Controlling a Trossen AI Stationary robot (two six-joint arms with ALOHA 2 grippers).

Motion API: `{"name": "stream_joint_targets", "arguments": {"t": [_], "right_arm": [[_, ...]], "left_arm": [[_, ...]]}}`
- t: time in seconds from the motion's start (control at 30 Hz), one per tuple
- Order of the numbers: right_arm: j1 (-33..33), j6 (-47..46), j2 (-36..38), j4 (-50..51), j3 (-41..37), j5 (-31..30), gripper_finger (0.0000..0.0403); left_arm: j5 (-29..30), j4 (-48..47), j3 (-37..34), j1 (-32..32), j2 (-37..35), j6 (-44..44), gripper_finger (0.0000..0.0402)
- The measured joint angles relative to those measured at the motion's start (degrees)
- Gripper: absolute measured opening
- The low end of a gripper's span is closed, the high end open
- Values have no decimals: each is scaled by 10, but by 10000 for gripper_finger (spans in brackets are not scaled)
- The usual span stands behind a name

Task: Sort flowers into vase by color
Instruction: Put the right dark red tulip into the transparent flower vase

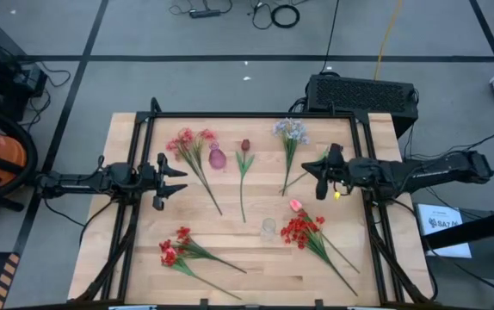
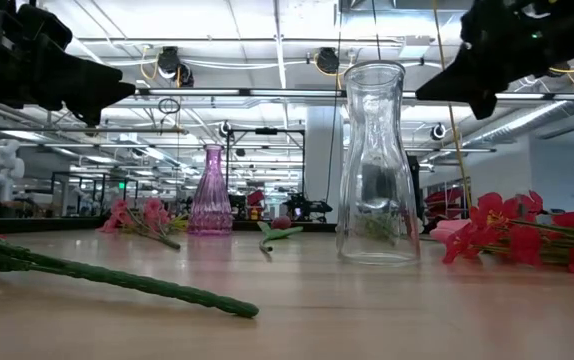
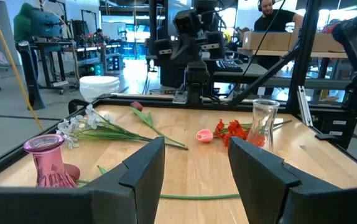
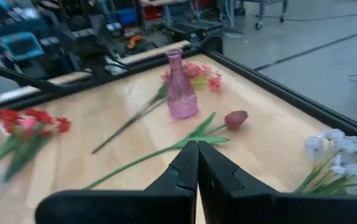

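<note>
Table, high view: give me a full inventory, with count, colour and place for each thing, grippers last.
pink vase: one, pink glass, far centre-left.
clear vase: one, clear glass, near centre.
pink sprays: one bunch, pink, beside the pink vase.
maroon tulip: one, dark maroon, centre.
blue-white sprig: one, pale, far right.
pink buds: two, pink, right of centre and near left.
red clusters: two bunches, red, near right and near left.
left gripper: open, left side.
right gripper: shut, empty, right side.

Bench [image 1: 256, 284] centre crowded: clear vase [image 1: 268, 228], pink vase [image 1: 218, 158], scattered flowers [image 1: 303, 231]. Open wood along left edge and near right corner.
</note>
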State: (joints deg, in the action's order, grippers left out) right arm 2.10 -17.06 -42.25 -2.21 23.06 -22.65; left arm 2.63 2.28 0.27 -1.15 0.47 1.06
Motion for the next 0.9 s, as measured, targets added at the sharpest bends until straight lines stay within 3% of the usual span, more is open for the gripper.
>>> {"name": "stream_joint_targets", "arguments": {"t": [0.23,0.4,0.6,0.9], "right_arm": [[-39,-74,-66,22,52,1,0],[-51,-160,-98,118,96,1,0],[-51,-321,-147,304,170,-3,0],[-69,-630,-217,473,223,-15,0]], "left_arm": [[0,0,0,0,0,0,184],[0,0,0,0,0,0,184],[0,0,0,0,0,0,184],[0,-2,0,0,0,0,184]]}}
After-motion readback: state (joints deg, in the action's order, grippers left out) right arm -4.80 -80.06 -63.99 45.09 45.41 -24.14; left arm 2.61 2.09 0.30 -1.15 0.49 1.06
